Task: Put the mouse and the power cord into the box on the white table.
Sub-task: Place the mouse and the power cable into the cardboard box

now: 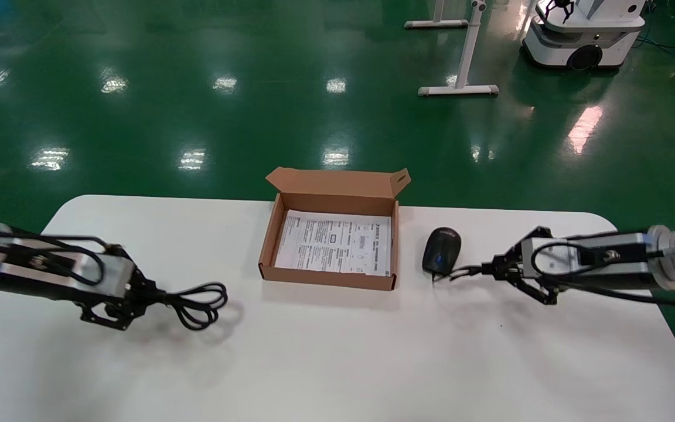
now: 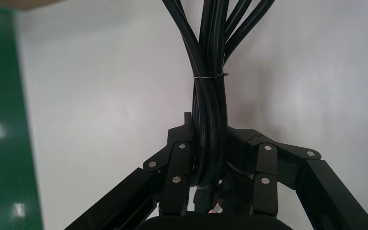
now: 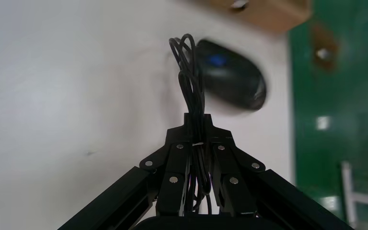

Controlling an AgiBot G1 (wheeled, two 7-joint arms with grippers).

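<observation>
Neither item has yet been placed in the box (image 1: 330, 234), which stands open near the middle of the far edge of the white table (image 1: 337, 357) with only a white printed sheet lining its bottom. Both items have been gripped, though. The power cord (image 1: 197, 302), a thick glossy black cable bundled with a thin tie, is pinched between the jaws of the left gripper (image 1: 138, 299) toward the left edge of the table, its loops reaching out toward the box; it is lifted clear of the surface. The mouse (image 1: 442, 250), a smooth black oval with a blue wheel, lies just beside the right wall of the box, and its thin bundled cable (image 3: 189, 91) is clamped between the closed jaws of the right gripper (image 1: 493, 271), toward the right edge. The mouse body itself is not held. Both items remain to be carried over the low cardboard walls and released inside. The box is plain brown corrugated card, shallow and rectangular, with its hinged flap standing up at the far side; the tabletop is matt white with rounded corners.
</observation>
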